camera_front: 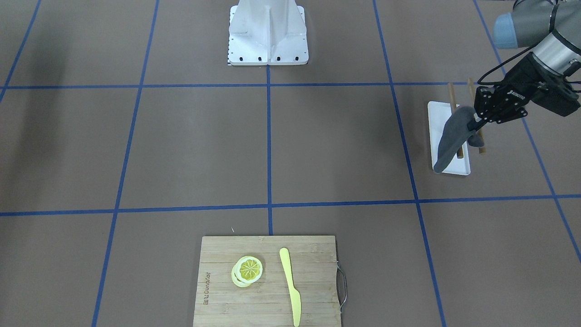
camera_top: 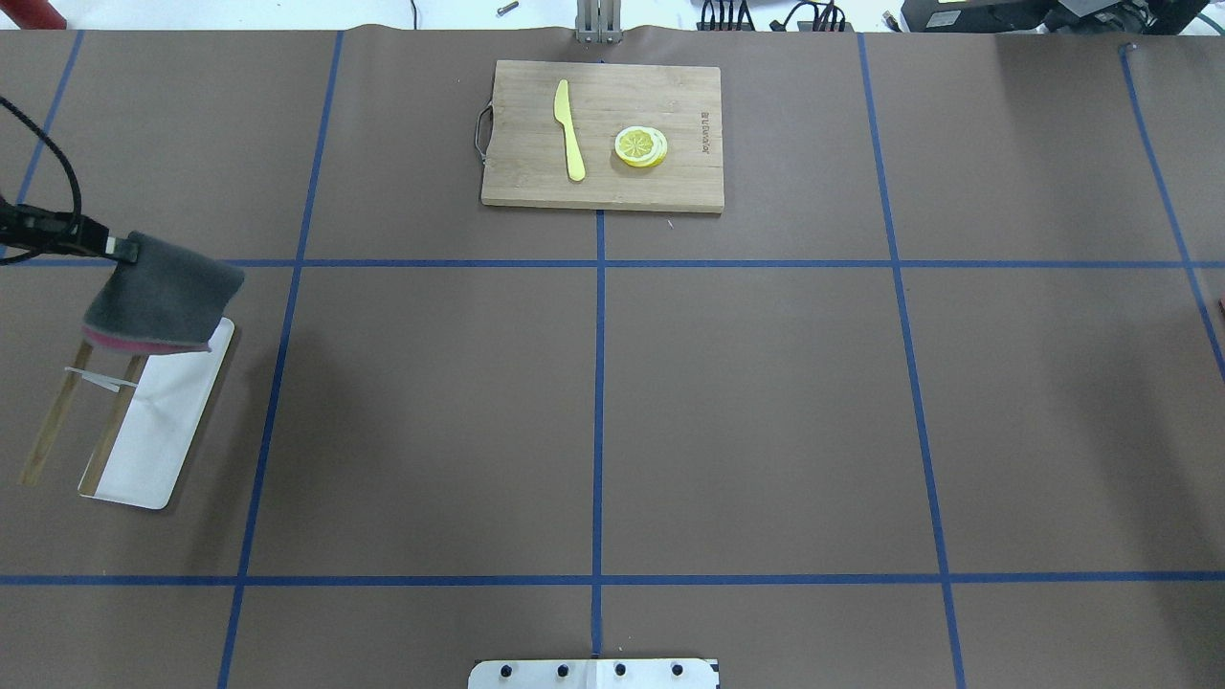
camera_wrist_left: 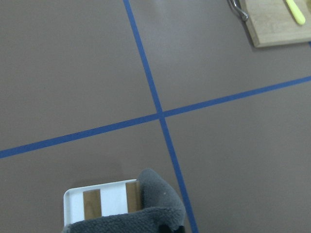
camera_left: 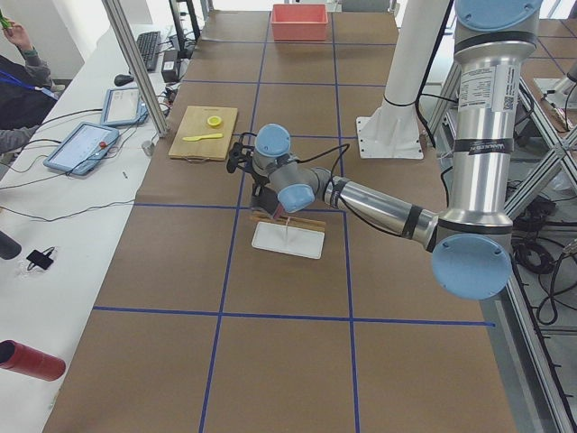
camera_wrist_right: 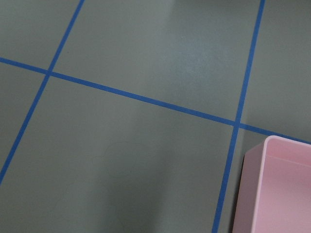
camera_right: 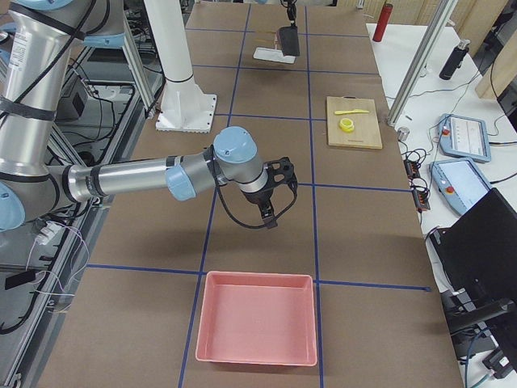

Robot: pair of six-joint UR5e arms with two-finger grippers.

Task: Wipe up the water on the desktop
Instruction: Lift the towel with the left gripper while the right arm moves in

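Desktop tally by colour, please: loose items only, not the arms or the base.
Yellow: 2 (knife, lemon-slice stack)
Wood: 3 (cutting board, two sticks)
White: 1 (tray)
Grey: 1 (cloth, in left gripper)
Pink: 1 (bin)
Total: 8

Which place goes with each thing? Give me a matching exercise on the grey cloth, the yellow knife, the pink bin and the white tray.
Things:
1. grey cloth
2. yellow knife
3. pink bin
4. white tray

Places:
a. on the bamboo board
b. under the hanging cloth
c. pinched in the left hand
d. beside the right hand

Pairs: 1-c, 2-a, 3-d, 4-b.
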